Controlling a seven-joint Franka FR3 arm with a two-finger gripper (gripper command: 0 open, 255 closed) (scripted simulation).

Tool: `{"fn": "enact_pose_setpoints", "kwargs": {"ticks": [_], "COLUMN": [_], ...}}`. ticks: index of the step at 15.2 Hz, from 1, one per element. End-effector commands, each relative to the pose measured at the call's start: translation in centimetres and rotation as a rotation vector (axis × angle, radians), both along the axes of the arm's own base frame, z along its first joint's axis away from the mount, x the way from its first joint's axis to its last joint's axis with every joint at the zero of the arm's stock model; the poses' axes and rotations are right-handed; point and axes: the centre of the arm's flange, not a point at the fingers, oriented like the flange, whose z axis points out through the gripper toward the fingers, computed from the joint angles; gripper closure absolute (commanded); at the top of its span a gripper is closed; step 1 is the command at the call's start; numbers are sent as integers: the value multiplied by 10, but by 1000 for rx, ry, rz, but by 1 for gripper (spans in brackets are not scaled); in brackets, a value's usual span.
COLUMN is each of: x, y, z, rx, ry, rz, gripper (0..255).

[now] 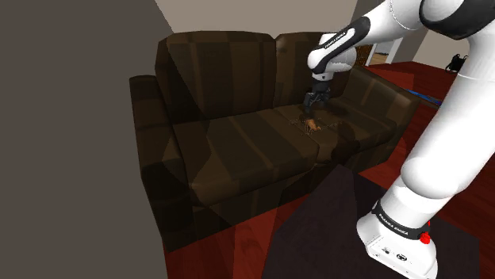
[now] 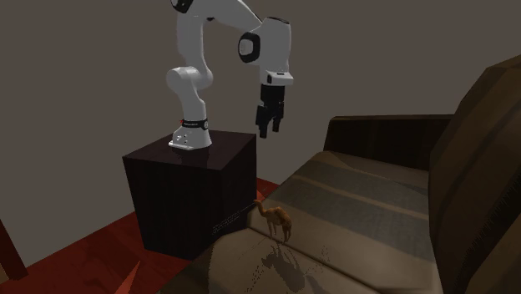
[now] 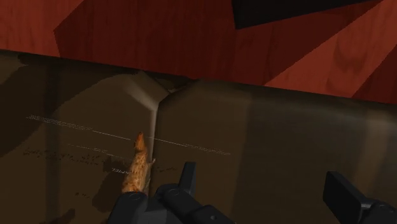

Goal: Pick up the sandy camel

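Shoulder view, from its left: we see a grey wall (image 1: 71,119), then the dark sofa (image 1: 230,143). On its seat, close to the seam between two cushions, is the camel (image 1: 312,124). The pincer (image 1: 316,103) hangs above it, apart from it, on the white arm (image 1: 444,150) that rises from the stand (image 1: 349,214) at the lower right.

In the second exterior view, from its left, we meet the stand first, then the pincer in the air, then the camel lower down and toward that view's right. It stands upright on the seat near the front edge, its neck toward the stand.

In the wrist view the two fingers (image 3: 187,177) stand wide apart with only bare cushion between them, so the pincer holds nothing. The camel sits outside that gap, just beyond one finger. Its long axis runs across the line that joins the fingers, which we judge suits a grip across its narrow body.

We judge the coming move turns on that offset: a shift sideways to bring the camel between the fingers, then a descent. Nothing stands in the way. The sofa back is well apart, and the red floor (image 3: 159,32) lies beyond the seat's edge.
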Motion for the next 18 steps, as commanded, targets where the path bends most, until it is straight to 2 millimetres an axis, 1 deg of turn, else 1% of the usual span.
{"fn": "enact_pose_setpoints", "kwargs": {"ticks": [1,17,18], "x": [6,71,72], "y": [-18,-178,-179], "z": [-20,-137,-137], "rx": [-5,-35,-35], "ry": [3,25,25], "rz": [-5,-46,-46], "gripper": [0,0,0]}}
